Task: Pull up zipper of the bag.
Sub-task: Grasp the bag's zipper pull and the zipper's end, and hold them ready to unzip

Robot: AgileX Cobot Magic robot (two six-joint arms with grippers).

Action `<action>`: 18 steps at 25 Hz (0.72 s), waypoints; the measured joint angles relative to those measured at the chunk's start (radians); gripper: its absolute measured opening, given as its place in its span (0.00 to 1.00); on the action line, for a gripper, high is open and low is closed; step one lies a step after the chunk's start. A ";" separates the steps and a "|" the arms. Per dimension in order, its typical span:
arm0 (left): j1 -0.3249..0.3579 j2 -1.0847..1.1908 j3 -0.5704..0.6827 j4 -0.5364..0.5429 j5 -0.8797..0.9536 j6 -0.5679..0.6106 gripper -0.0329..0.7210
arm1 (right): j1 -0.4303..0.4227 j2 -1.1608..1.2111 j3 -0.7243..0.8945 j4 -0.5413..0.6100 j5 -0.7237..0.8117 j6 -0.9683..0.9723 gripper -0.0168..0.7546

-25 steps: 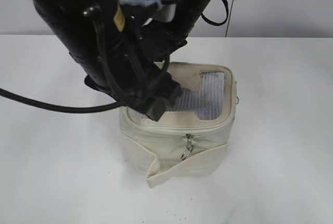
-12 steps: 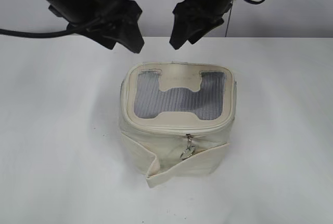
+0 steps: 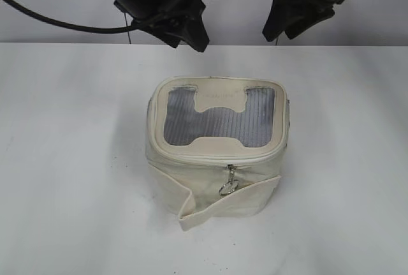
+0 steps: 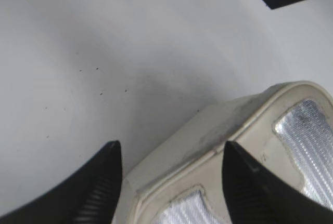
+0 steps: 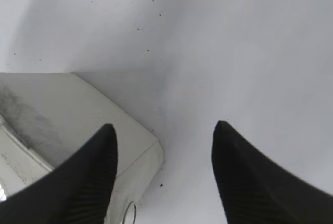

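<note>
The cream-white bag (image 3: pixel 217 173) stands on the white table in the middle of the exterior view, its grey mesh window with the H-shaped patch facing up. The zipper (image 3: pixel 220 157) runs round the top rim; a silver pull with a round ring (image 3: pixel 228 184) hangs at the front centre. My left gripper (image 3: pixel 191 32) is open and empty, raised above and behind the bag's left side. My right gripper (image 3: pixel 280 23) is open and empty, raised behind the bag's right side. The left wrist view shows the bag's back corner (image 4: pixel 218 130) between my open fingers. The right wrist view shows a bag corner (image 5: pixel 62 109).
The white table (image 3: pixel 70 160) stretches round the bag on all sides. A loose cream strap (image 3: pixel 210 208) wraps the bag's front low down. A grey wall stands behind the table. A small metal ring (image 5: pixel 129 213) shows on the bag's side in the right wrist view.
Both arms have lifted off the bag and drawn back and apart; the left one no longer covers the bag's top. The bag has stayed in place.
</note>
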 joint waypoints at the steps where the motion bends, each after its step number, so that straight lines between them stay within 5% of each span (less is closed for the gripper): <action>1: 0.000 0.027 -0.027 -0.025 0.010 0.016 0.66 | -0.009 -0.011 0.019 0.000 0.000 0.002 0.61; 10: 0.000 0.210 -0.245 -0.270 0.157 0.270 0.66 | -0.041 -0.128 0.201 -0.095 0.000 0.047 0.61; 18: 0.000 0.316 -0.339 -0.325 0.244 0.361 0.76 | -0.041 -0.250 0.389 -0.119 -0.001 0.082 0.61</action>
